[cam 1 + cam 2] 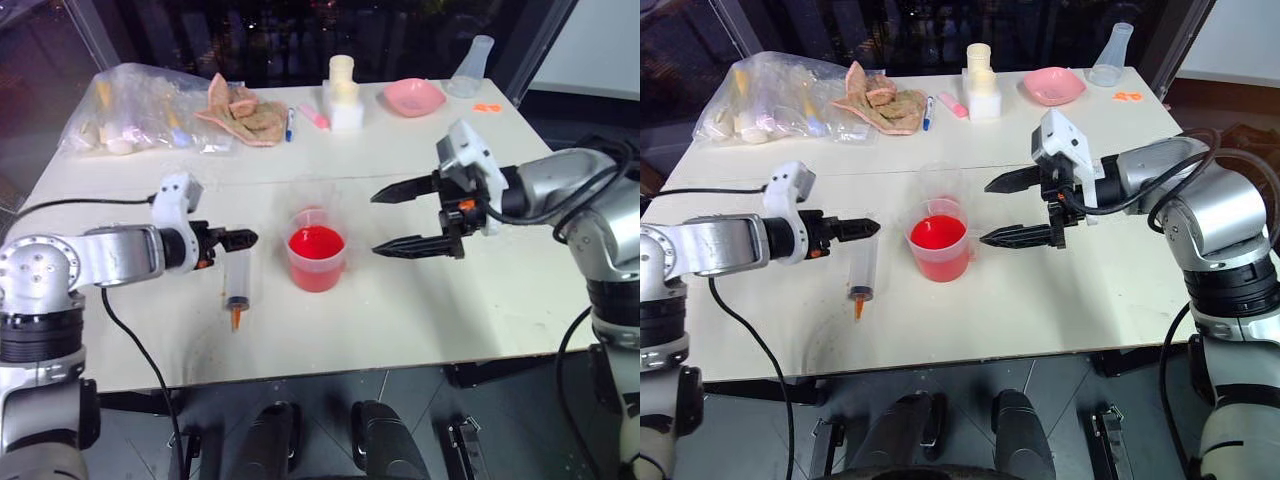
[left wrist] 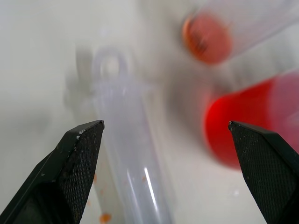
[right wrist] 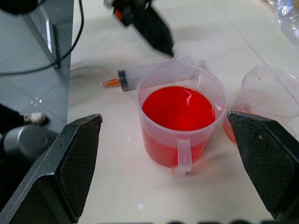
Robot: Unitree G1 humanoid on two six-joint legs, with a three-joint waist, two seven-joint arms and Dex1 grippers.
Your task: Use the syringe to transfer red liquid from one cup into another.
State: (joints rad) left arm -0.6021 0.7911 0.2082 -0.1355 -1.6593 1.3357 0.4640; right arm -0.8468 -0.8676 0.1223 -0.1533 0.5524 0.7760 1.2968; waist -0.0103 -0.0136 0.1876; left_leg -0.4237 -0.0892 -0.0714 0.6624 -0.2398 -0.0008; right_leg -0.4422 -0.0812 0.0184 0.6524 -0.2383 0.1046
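Observation:
The syringe (image 1: 238,288) lies flat on the table, its orange tip (image 1: 236,320) towards the front edge. My left gripper (image 1: 243,239) hovers just above its plunger end, open, with nothing between its fingers (image 2: 79,158). The handled measuring cup (image 1: 317,262) stands at mid-table, well filled with red liquid (image 3: 177,107). Close behind it stands the plain clear cup (image 3: 268,93), with a little red at its bottom. My right gripper (image 1: 387,220) hangs open just right of both cups, jaws wide and pointing left at them. In the right wrist view the syringe (image 3: 154,72) lies beyond the measuring cup.
At the back of the table are a clear plastic bag (image 1: 140,110), a crumpled brownish cloth (image 1: 242,112), a blue pen (image 1: 290,123), a white stacked block (image 1: 345,95), a pink bowl (image 1: 413,97) and a clear flask (image 1: 472,65). The table's front edge (image 1: 330,372) runs close below the syringe.

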